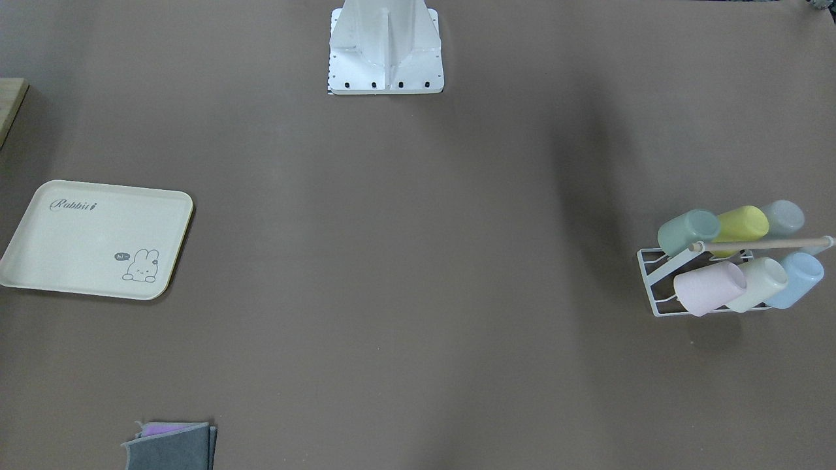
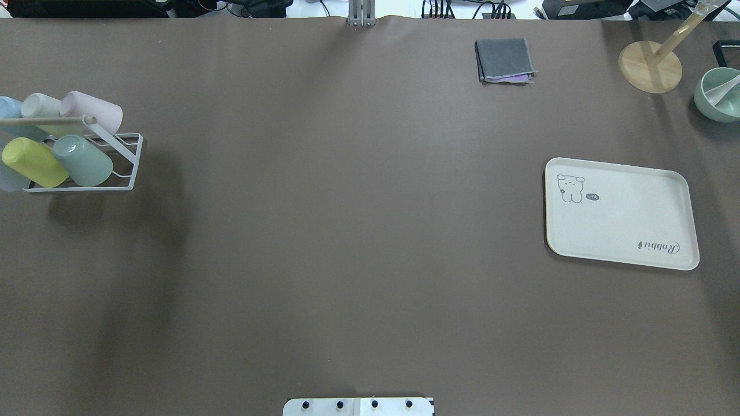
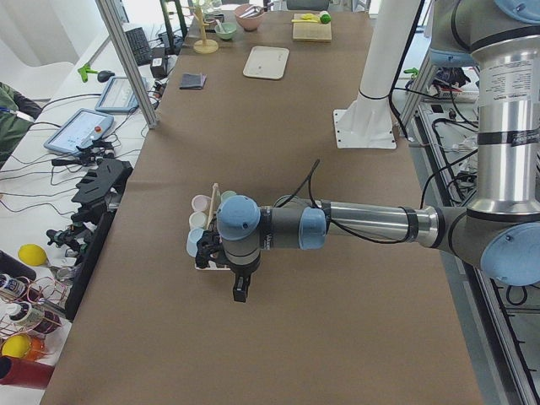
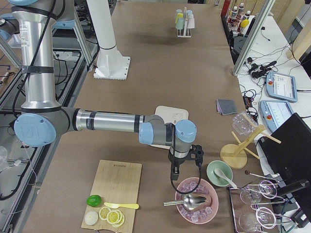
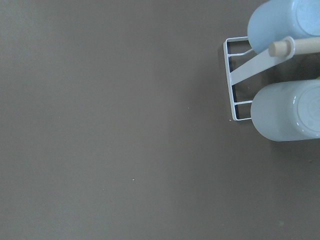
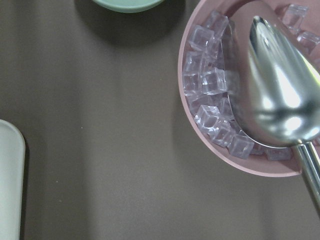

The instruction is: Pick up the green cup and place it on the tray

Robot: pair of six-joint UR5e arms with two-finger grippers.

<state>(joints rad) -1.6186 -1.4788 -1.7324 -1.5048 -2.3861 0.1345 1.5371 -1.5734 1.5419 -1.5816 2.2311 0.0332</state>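
Observation:
The green cup [image 1: 689, 232] lies tilted on a white wire rack [image 1: 656, 274] among several pastel cups; it also shows in the overhead view [image 2: 84, 160]. The cream tray [image 1: 98, 238] with its rabbit drawing lies bare at the opposite end of the table [image 2: 621, 214]. My left gripper [image 3: 240, 291] hangs over the table just beside the rack; I cannot tell if it is open. My right gripper [image 4: 174, 174] hangs between the tray [image 4: 171, 114] and a pink bowl; I cannot tell its state. No fingers show in either wrist view.
A pink bowl of ice cubes with a metal spoon [image 6: 240, 100] lies under the right wrist. A green bowl [image 2: 720, 92], a wooden stand [image 2: 650, 66] and a folded grey cloth [image 2: 504, 59] sit at the far edge. A cutting board with lime [image 4: 116, 187] lies near the right arm.

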